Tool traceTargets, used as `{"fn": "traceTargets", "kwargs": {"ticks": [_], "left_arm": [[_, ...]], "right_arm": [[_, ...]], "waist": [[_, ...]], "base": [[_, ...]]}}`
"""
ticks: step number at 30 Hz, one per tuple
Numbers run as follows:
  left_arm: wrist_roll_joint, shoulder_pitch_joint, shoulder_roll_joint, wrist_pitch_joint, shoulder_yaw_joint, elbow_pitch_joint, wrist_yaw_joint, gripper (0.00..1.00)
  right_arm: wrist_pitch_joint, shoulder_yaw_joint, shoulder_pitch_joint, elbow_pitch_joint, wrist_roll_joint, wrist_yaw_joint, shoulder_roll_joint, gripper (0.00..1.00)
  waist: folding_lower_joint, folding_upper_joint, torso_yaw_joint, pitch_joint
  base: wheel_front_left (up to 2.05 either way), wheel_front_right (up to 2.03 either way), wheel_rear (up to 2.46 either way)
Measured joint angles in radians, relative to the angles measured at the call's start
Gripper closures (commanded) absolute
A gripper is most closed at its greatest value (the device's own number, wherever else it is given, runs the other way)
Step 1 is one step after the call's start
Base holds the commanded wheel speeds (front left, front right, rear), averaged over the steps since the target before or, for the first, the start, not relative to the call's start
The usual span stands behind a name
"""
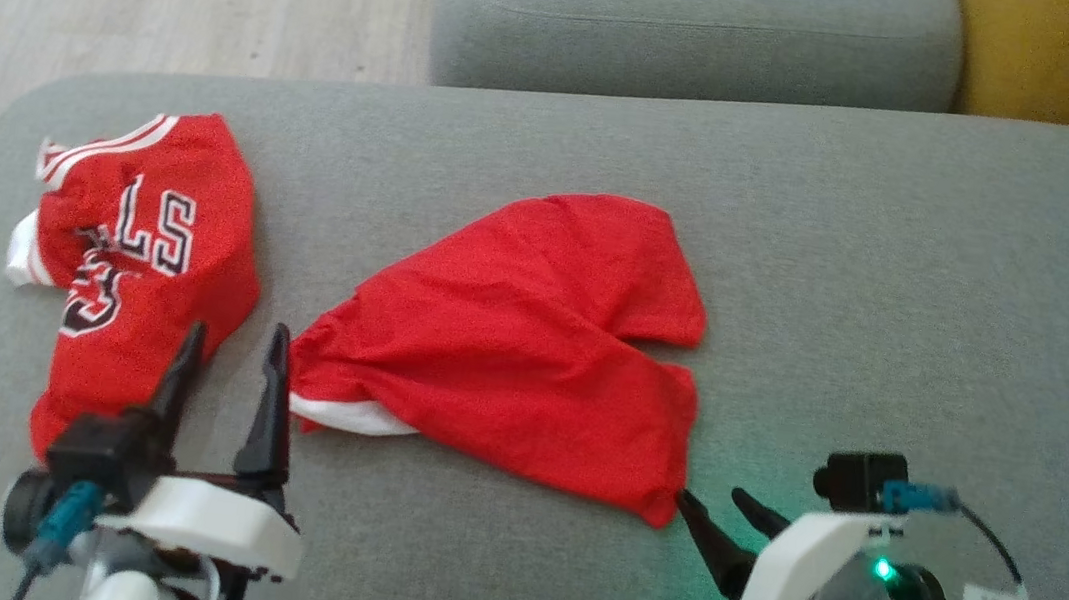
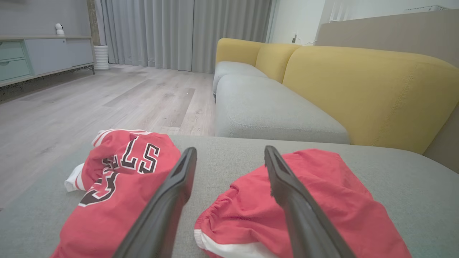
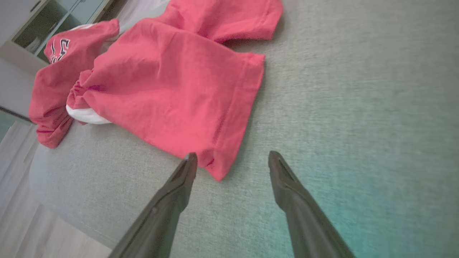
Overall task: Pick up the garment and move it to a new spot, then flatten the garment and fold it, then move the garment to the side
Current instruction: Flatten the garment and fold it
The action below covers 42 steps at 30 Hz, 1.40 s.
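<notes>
Both stand open and empty, left hand (image 1: 239,332) beside the waistband of the red shorts (image 1: 520,339) at lower centre, right hand (image 1: 711,494) at a hem corner, likely to pull them flat.

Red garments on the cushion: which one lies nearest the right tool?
The plain shorts in the middle: their hem corner is just beside the right tool. The lettered jersey lies farther left.

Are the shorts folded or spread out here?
Spread out, rumpled, not folded: the shorts lie on the cushion with both legs side by side and the waist end bunched.
</notes>
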<state>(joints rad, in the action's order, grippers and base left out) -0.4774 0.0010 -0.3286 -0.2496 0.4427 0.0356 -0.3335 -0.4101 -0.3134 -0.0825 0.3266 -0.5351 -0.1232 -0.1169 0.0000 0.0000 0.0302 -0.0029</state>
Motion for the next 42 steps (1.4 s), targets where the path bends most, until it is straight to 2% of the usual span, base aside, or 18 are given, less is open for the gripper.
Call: {"fn": "traceTargets", "kwargs": {"ticks": [5, 10, 11, 12, 13, 21, 27, 33, 38, 39, 41, 42], "left_arm": [[0.036, 0.009, 0.054, 0.000, -0.026, -0.049, 0.067, 0.00], [0.066, 0.014, 0.088, 0.000, -0.074, -0.075, 0.103, 0.00], [0.066, 0.014, 0.088, 0.000, -0.074, -0.075, 0.103, 0.00], [0.071, 0.014, 0.092, 0.000, -0.082, -0.077, 0.111, 0.00], [0.073, 0.014, 0.099, 0.000, -0.094, -0.078, 0.118, 0.00], [0.111, 0.015, 0.141, 0.000, -0.148, -0.108, 0.161, 0.00], [0.133, 0.018, 0.165, 0.000, -0.172, -0.117, 0.196, 0.00], [0.158, 0.010, 0.205, 0.000, -0.175, -0.135, 0.230, 0.00], [0.171, -0.038, 0.233, 0.000, -0.184, -0.162, 0.259, 0.00], [0.175, -0.049, 0.239, 0.000, -0.186, -0.167, 0.264, 0.00], [0.180, -0.063, 0.246, 0.000, -0.189, -0.171, 0.272, 0.00], [0.184, -0.067, 0.249, 0.000, -0.192, -0.175, 0.273, 0.00]], "right_arm": [[-0.062, -0.008, -0.067, 0.081, -0.045, 0.000, -0.001, 0.00], [-0.068, 0.002, -0.077, 0.160, -0.047, 0.000, -0.002, 0.01], [-0.068, 0.002, -0.077, 0.160, -0.047, 0.000, -0.002, 0.18], [-0.059, 0.003, -0.082, 0.165, -0.047, 0.000, -0.001, 0.65], [-0.052, 0.002, -0.090, 0.170, -0.047, 0.000, -0.001, 1.00], [0.024, -0.008, -0.116, 0.160, -0.064, 0.000, -0.011, 1.00], [0.036, 0.012, -0.140, 0.053, -0.107, 0.000, -0.036, 1.00], [-0.052, 0.049, -0.315, 0.046, -0.147, 0.000, -0.103, 1.00], [-0.144, 0.058, -0.469, 0.181, -0.191, 0.000, -0.128, 1.00], [-0.167, 0.054, -0.489, 0.217, -0.195, 0.000, -0.136, 0.97], [-0.201, 0.035, -0.516, 0.280, -0.196, 0.000, -0.151, 0.55], [-0.207, 0.025, -0.525, 0.305, -0.196, 0.000, -0.153, 0.04]], "waist": [[0.0000, 0.0000, 0.044, 0.005], [0.0000, 0.0000, 0.085, 0.018], [0.0000, 0.0000, 0.085, 0.018], [0.0000, 0.0000, 0.091, 0.022], [0.0000, 0.0000, 0.098, 0.026], [0.0000, 0.0000, 0.115, 0.031], [0.0000, 0.0000, 0.116, 0.035], [0.0000, 0.0000, 0.130, 0.083], [0.0000, 0.0000, 0.161, 0.131], [0.0000, 0.0000, 0.170, 0.138], [0.0000, 0.0000, 0.187, 0.151], [0.0000, 0.0000, 0.194, 0.156]], "base": [[0.00, 0.00, 0.00], [0.00, 0.00, 0.00], [0.00, 0.00, 0.00], [0.00, 0.00, 0.00], [0.00, 0.00, 0.00], [0.00, 0.00, 0.00], [0.00, 0.00, 0.00], [0.00, 0.00, 0.00], [0.00, 0.00, 0.00], [0.00, 0.00, 0.00], [0.00, 0.00, 0.00], [0.00, 0.00, 0.00]]}}
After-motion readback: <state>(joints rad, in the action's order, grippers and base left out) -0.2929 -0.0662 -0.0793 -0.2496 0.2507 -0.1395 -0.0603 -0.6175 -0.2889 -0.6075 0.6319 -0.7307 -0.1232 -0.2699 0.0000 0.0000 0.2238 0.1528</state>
